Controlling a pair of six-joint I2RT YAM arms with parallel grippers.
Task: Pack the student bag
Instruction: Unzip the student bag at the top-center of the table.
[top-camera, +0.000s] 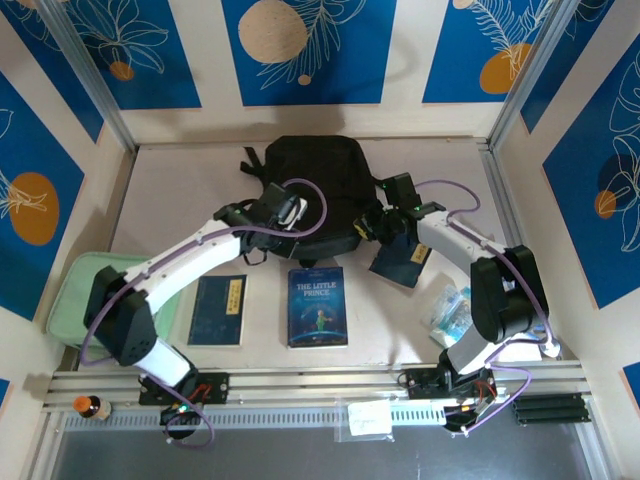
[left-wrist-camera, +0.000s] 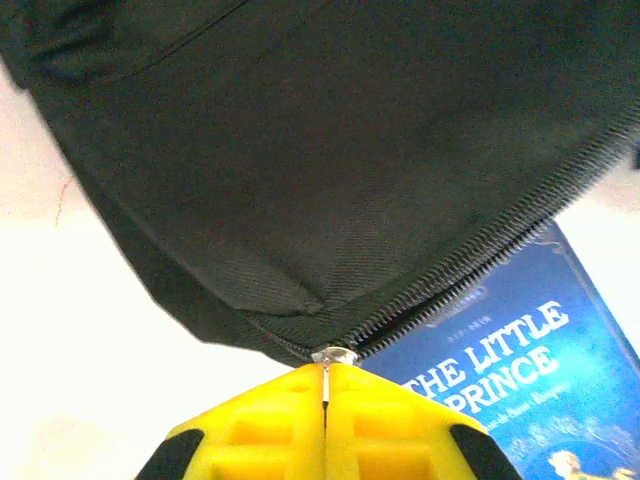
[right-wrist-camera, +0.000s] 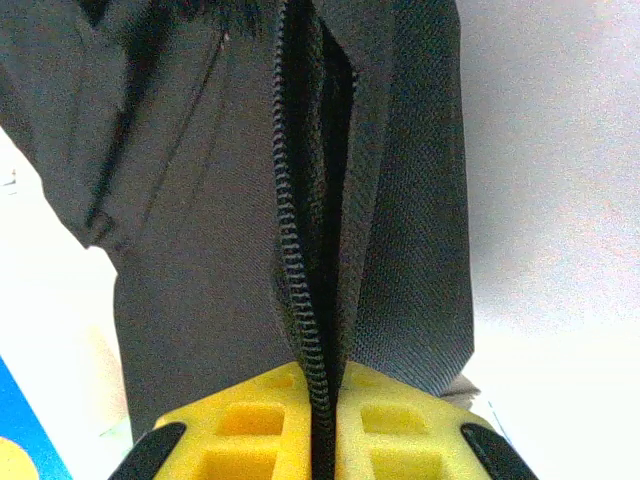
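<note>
The student bag, black fabric, lies at the back middle of the table. My left gripper is at its near edge. In the left wrist view, this gripper is shut on the silver zip pull, where the bag's zip teeth part. My right gripper is at the bag's right side. Its yellow fingers are shut on the open zip edge of the bag. The Little Prince book lies in front of the bag.
A dark blue book lies left of the Little Prince book; another dark book sits under my right arm. A mint-green case is at the left edge, a plastic packet at the right. Walls enclose three sides.
</note>
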